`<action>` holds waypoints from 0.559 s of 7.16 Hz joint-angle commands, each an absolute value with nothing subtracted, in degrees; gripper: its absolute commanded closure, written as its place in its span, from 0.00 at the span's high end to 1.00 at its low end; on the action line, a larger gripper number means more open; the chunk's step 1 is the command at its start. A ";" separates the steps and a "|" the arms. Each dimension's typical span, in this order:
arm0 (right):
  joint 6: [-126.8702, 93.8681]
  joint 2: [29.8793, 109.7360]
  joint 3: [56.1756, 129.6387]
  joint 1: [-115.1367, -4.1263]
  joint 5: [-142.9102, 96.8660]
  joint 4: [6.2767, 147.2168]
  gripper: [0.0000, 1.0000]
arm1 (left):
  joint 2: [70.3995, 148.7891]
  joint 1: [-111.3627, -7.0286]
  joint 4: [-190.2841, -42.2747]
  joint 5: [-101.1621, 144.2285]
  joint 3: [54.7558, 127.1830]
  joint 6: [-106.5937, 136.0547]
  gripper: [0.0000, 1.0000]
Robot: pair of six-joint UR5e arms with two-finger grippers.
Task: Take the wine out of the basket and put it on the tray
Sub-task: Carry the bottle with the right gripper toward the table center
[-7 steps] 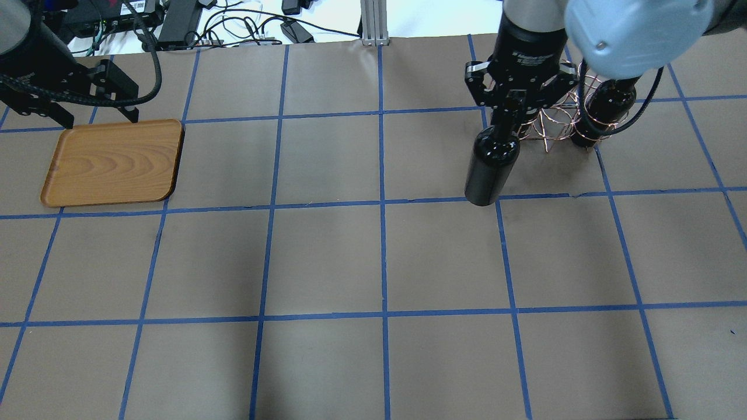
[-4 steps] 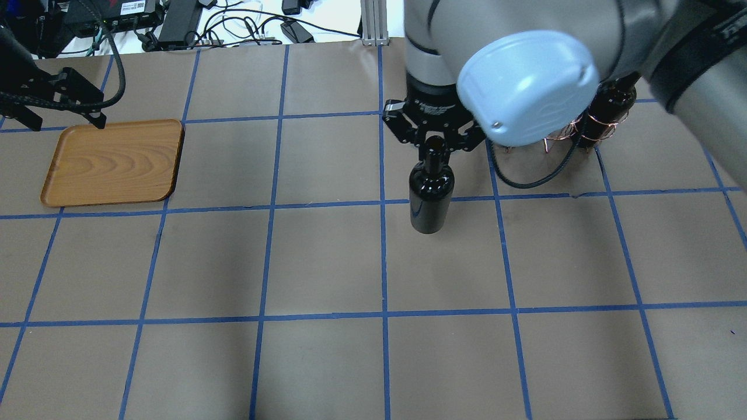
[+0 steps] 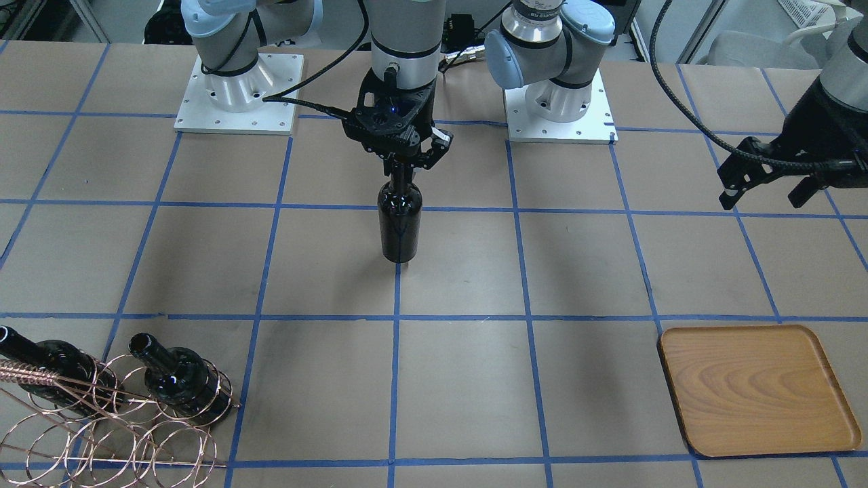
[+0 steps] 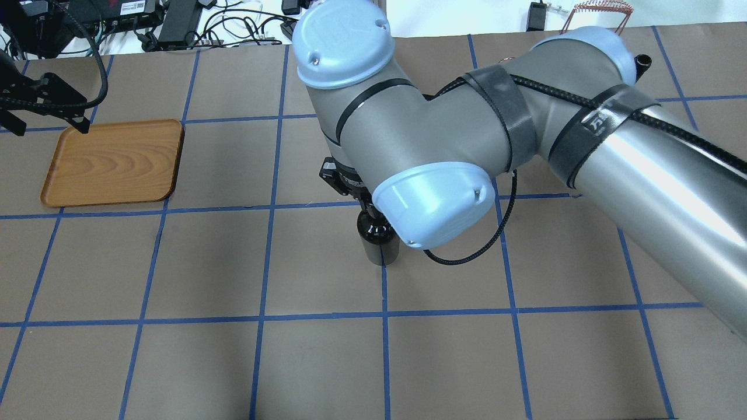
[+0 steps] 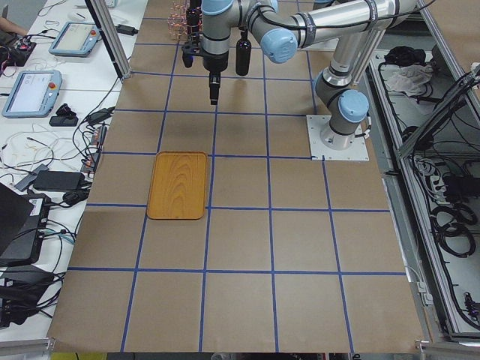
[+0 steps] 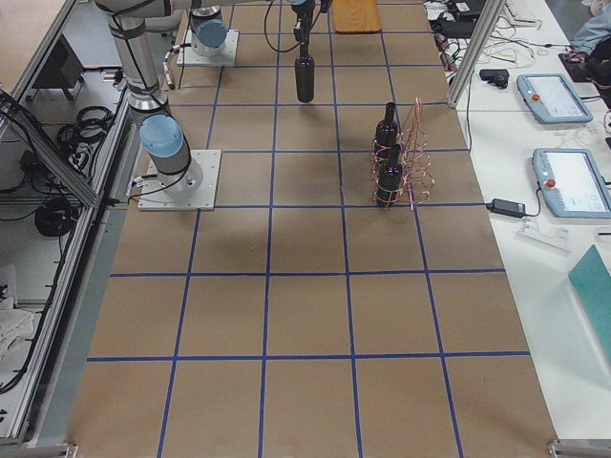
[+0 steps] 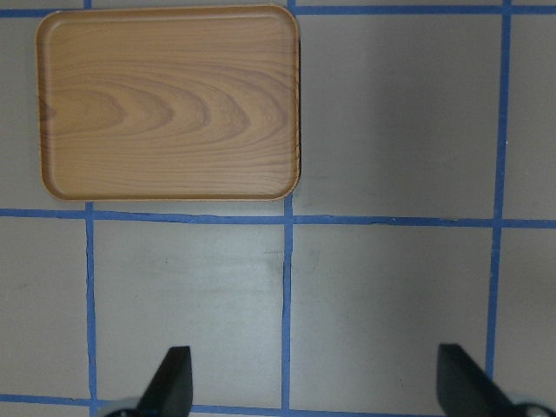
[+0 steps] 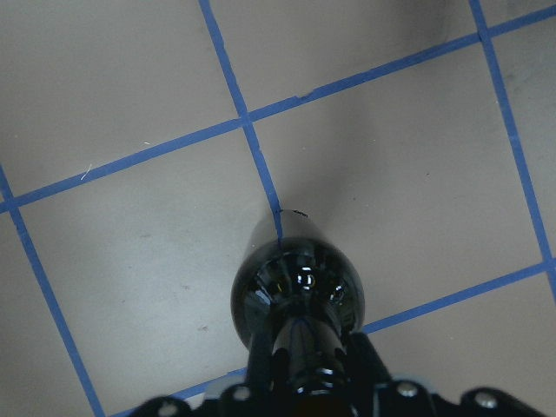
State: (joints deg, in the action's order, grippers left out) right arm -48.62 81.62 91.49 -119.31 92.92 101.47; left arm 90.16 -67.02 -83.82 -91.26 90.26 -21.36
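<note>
My right gripper (image 3: 405, 165) is shut on the neck of a near-black wine bottle (image 3: 400, 227) and holds it upright over the table's middle. The bottle also shows in the overhead view (image 4: 379, 245) and the right wrist view (image 8: 295, 287); I cannot tell whether its base touches the table. The copper wire basket (image 3: 115, 420) stands at my far right with two more bottles (image 3: 176, 379) (image 3: 41, 366) in its loops. The wooden tray (image 4: 114, 163) lies empty at my far left. My left gripper (image 4: 49, 123) hovers open and empty by the tray's near edge.
The right arm's elbow and forearm (image 4: 525, 134) cover much of the overhead view. The two arm bases (image 3: 237, 95) (image 3: 559, 102) stand on the robot's side. Cables and electronics (image 4: 175, 23) lie past the far edge. Blue tape lines grid the brown table.
My right arm has carried the bottle from beside the basket leftward and nearer the robot, to the table's middle. My left gripper has drifted a little to the left.
</note>
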 commanded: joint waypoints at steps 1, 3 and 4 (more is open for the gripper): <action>-50.53 80.69 91.85 -120.23 92.90 104.57 0.08 | 90.26 -66.71 -83.76 -91.41 90.26 -21.45 1.00; -50.80 80.77 91.85 -121.46 93.51 103.80 0.08 | 90.26 -66.71 -83.76 -91.58 90.26 -21.45 1.00; -50.80 80.51 91.93 -121.55 93.52 103.62 0.09 | 90.18 -66.71 -83.85 -91.76 90.18 -21.45 1.00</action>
State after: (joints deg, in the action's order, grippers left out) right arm -50.75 80.67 91.87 -121.29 93.34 103.89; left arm 90.24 -66.71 -83.78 -91.59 90.22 -21.44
